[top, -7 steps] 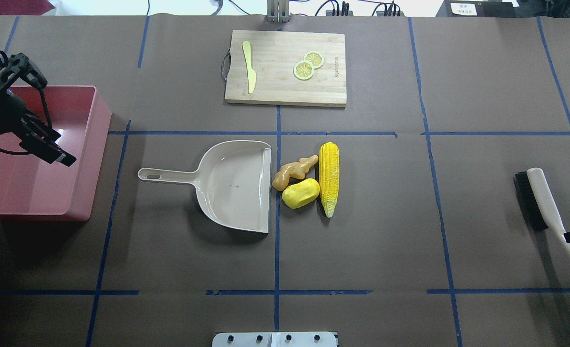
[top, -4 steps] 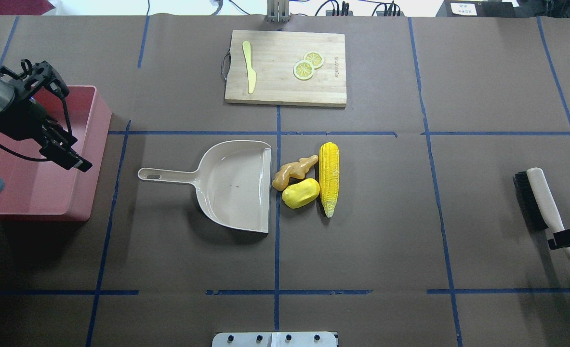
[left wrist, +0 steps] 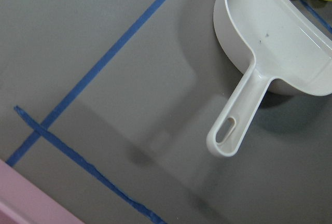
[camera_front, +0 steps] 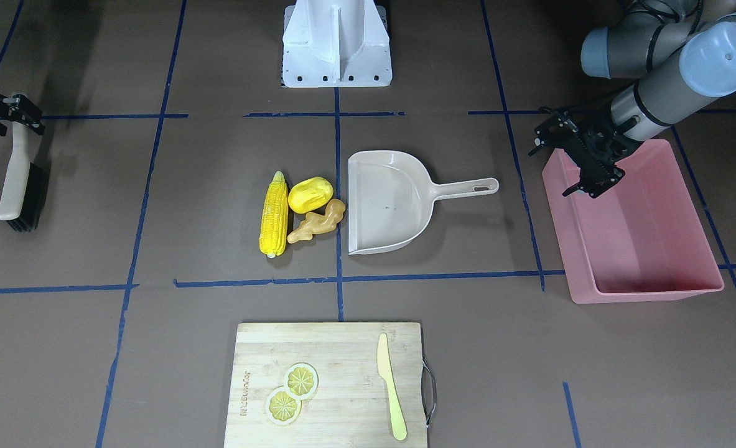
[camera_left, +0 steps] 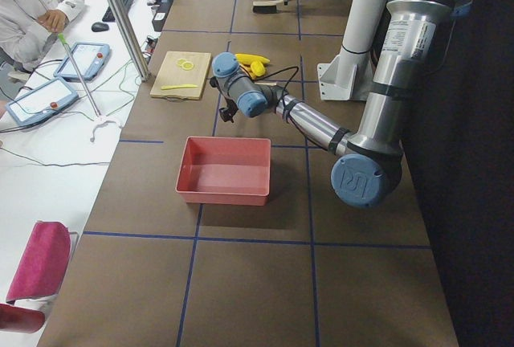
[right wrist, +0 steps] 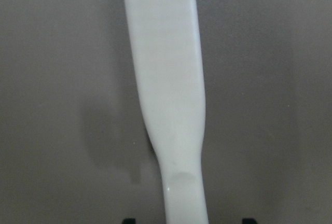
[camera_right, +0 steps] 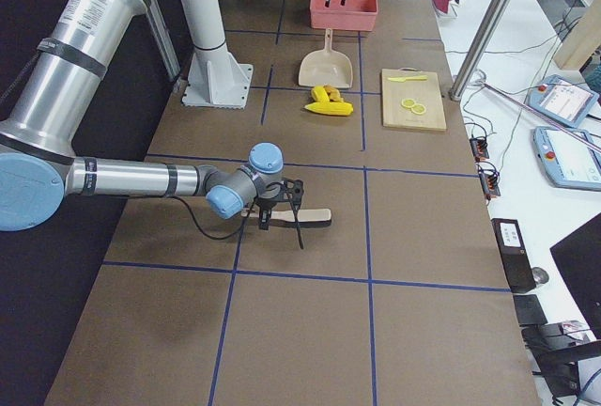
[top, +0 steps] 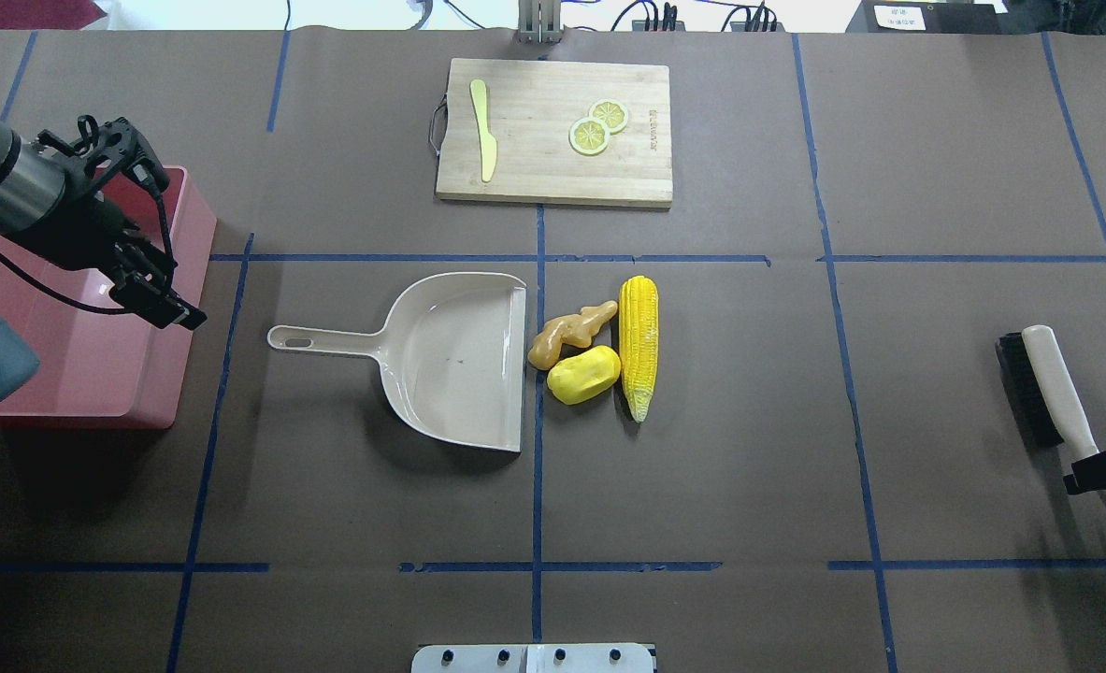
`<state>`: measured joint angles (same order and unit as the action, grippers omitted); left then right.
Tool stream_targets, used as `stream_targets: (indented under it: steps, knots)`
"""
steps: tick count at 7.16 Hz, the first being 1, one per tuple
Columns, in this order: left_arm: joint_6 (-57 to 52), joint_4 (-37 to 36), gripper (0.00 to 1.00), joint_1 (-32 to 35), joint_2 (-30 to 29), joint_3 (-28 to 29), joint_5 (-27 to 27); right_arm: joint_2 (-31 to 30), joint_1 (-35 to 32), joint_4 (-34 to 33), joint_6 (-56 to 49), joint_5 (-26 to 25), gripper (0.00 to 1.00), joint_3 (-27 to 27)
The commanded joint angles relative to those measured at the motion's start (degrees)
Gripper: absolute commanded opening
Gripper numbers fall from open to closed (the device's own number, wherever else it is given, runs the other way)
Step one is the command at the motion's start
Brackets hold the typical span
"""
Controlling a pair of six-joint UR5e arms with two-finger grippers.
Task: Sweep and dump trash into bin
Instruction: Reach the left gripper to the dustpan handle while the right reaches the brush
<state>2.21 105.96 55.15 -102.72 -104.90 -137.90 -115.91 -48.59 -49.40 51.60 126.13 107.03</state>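
Left arm reaches out, angled downward, over the bin's (camera_front: 647,249) dustpan-side wall. The left gripper (top: 171,311) is empty, fingers apart. Right gripper (top: 1099,470) fingers straddle the brush (top: 1053,383) handle, unclamped. Trash (top: 584,374) lies on the surface (top: 749,467) at the dustpan (top: 459,360) mouth.

Glossy plastic dustpan (top: 459,365); smooth plastic bin (camera_front: 647,249); wood cutting board (top: 553,168); matt table (top: 702,467)
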Motion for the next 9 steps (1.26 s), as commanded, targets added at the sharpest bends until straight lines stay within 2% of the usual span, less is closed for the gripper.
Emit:
stream_targets:
  steps: [1,2,3,4,6,7,8,9]
  knots:
    - [0.3,0.0,1.0,-0.3,-0.6,-1.1,1.4,0.0,0.1,0.1,-0.4,0.0,0.18,-0.2]
    - [0.5,0.0,1.0,-0.5,-0.6,-2.3,2.7,0.1,0.1,0.1,-0.4,0.3,0.07,0.0]
    - [-0.3,0.1,1.0,-2.3,-0.9,-2.9,5.5,0.0,-0.1,0.2,0.1,0.2,0.01,1.8]
    - [-2.3,-0.1,1.0,-4.9,-2.8,-2.9,6.7,0.3,-0.1,0.1,0.2,0.1,0.0,4.3]
    - [-18.5,-0.1,1.0,-7.2,-3.2,-2.7,7.7,3.1,1.0,-0.5,1.7,0.0,0.0,7.0]
    - [-23.3,-0.3,0.99,-8.9,-4.8,-2.2,10.9,5.4,3.5,-0.6,2.9,-0.2,0.0,7.8]
    - [-23.7,-0.5,0.99,-12.4,-5.6,-1.3,15.9,6.8,6.0,-0.7,7.2,-1.6,0.0,8.8]
    - [-23.8,-0.6,0.98,-13.0,-6.3,-0.5,16.8,8.1,10.1,-0.7,11.6,-4.2,0.0,9.9]
